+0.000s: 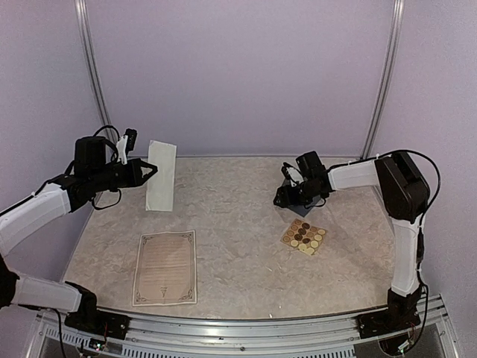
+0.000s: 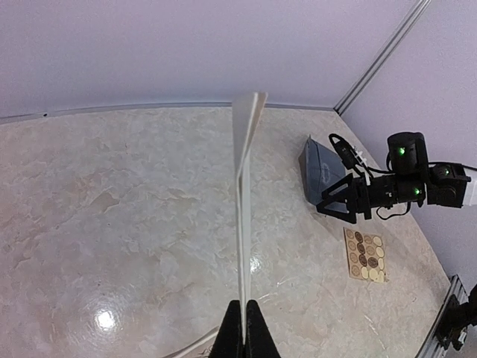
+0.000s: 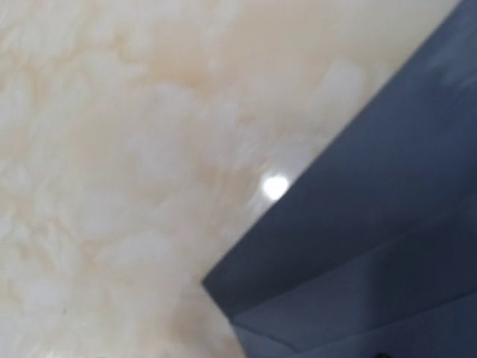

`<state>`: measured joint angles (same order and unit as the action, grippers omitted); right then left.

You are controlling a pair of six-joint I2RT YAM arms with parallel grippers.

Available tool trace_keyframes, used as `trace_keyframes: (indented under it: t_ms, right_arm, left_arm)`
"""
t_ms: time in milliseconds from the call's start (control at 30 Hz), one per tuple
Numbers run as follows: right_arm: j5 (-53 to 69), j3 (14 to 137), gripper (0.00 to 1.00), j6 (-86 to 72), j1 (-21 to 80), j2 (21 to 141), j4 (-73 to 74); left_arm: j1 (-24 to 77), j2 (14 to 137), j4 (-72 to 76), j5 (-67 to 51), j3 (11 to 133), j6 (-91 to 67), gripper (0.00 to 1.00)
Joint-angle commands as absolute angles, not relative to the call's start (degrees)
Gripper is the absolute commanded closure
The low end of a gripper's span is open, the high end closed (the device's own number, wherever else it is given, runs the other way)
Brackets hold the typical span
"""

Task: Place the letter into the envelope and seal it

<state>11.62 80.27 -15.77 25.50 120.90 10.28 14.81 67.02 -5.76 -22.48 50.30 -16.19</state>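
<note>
My left gripper point(image 1: 151, 170) is shut on the side edge of a folded white letter point(image 1: 161, 176) and holds it upright above the back left of the table. In the left wrist view the letter point(image 2: 244, 186) shows edge-on, rising from between the closed fingers point(image 2: 244, 313). The slate-blue envelope point(image 2: 322, 165) lies at the back right, largely covered from above by my right gripper point(image 1: 287, 195). That gripper point(image 2: 337, 203) hangs low at the envelope's edge, jaws spread, nothing between them. The right wrist view shows the envelope's corner and flap point(image 3: 373, 224), very close.
An ornate bordered sheet point(image 1: 165, 267) lies flat at the front left. A small square sheet of round stickers point(image 1: 304, 237) sits just in front of the right gripper. Walls and metal posts point(image 1: 384, 74) close off the back of the marbled table point(image 1: 238, 224).
</note>
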Motion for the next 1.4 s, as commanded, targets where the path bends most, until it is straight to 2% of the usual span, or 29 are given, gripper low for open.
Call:
trace_keyframes:
  t_ms: [0,333,900,1133,1367]
  right_arm:
    - [15.79,77.77,0.27,-13.98,26.74,122.58,8.53]
    - [20.58,72.33,0.3,-13.36,30.95,121.48,6.78]
    - [31.3,65.42,0.33,-17.9,45.58,116.96,2.32]
    - [32.7,59.99,0.33,-22.43,50.96,113.75,-1.25]
    - [33.97,56.34,0.33,-23.71,54.42,108.79,-2.99]
  left_arm:
    - [14.3,65.66,-6.01,-23.12,50.89,-15.21,1.0]
    - [14.24,65.87,-6.01,-23.09,50.77,-15.21,1.0]
    - [15.03,66.61,-5.25,-23.37,49.61,-16.59,1.0]
    - [23.32,65.16,-2.87,-18.78,47.42,-20.89,1.0]
    - [32.42,62.65,2.01,-14.39,41.45,-31.68,1.0]
